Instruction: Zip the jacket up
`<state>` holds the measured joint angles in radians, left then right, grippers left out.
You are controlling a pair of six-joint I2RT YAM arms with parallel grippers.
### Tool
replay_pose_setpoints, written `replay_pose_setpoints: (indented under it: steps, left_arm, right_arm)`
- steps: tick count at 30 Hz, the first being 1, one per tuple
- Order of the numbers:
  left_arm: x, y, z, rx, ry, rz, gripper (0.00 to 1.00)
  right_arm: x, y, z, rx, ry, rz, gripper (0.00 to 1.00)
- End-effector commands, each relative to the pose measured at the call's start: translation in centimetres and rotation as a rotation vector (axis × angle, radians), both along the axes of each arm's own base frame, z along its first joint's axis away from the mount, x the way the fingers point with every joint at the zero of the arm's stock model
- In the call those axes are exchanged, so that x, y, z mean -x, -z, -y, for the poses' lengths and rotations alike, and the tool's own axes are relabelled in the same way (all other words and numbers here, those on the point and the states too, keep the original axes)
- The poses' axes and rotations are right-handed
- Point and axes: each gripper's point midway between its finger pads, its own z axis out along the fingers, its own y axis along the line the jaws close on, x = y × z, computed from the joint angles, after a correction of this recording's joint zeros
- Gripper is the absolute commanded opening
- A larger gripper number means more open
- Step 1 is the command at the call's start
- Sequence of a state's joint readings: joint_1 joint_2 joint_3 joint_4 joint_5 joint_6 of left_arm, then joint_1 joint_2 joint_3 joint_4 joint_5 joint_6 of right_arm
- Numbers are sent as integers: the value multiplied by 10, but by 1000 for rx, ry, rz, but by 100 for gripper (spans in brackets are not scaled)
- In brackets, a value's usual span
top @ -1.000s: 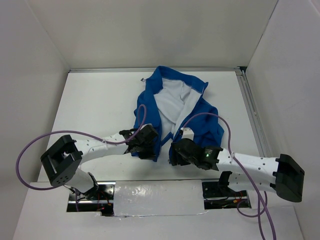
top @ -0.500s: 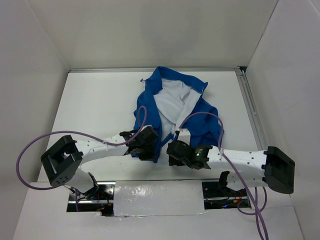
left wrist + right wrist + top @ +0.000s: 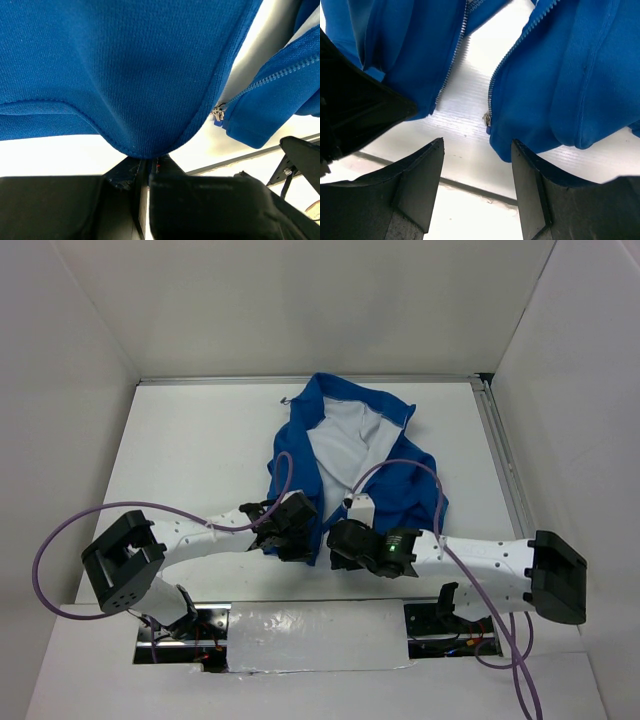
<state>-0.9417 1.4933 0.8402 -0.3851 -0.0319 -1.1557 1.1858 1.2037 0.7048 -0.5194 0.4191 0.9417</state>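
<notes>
The blue jacket (image 3: pixel 400 485) lies unzipped on the table, its white lining (image 3: pixel 345 445) showing. At its near hem, my left gripper (image 3: pixel 296 532) is shut on the bottom edge of the left front panel; the blue fabric (image 3: pixel 125 75) bulges out of the shut gripper (image 3: pixel 147 167). My right gripper (image 3: pixel 337 537) is open just near of the hem. In the right wrist view this gripper (image 3: pixel 477 167) has only table between its fingers. The metal zipper slider (image 3: pixel 486 119) sits just beyond them, at the right panel's lower corner. The slider (image 3: pixel 218 113) also shows in the left wrist view.
White walls enclose the table, and a metal rail (image 3: pixel 505 470) runs along its right side. Purple cables (image 3: pixel 60 540) loop off both arms. A taped strip (image 3: pixel 315 635) covers the near edge between the bases. The left gripper's black body (image 3: pixel 355 115) sits close beside the right fingers.
My right arm has slid left toward the jacket's lower hem, nearer the left gripper, its jaws narrowing slightly. The left arm and its hold have not changed.
</notes>
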Motion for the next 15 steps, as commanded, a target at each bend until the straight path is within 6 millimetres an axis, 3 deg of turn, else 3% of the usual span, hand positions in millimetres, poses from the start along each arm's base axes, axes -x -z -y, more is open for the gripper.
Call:
replay_pose_setpoints:
  steps: [1, 7, 15]
  left_arm:
    - [7, -4, 2, 13, 11, -16, 0]
    - [8, -1, -2, -16, -3, -28, 0]
    - [8, -3, -2, -14, -6, -26, 0]
  right_arm:
    - [-9, -7, 0, 41, 27, 39, 63]
    - [-7, 12, 3, 78, 31, 9, 63]
    - [-13, 35, 7, 161, 65, -11, 55]
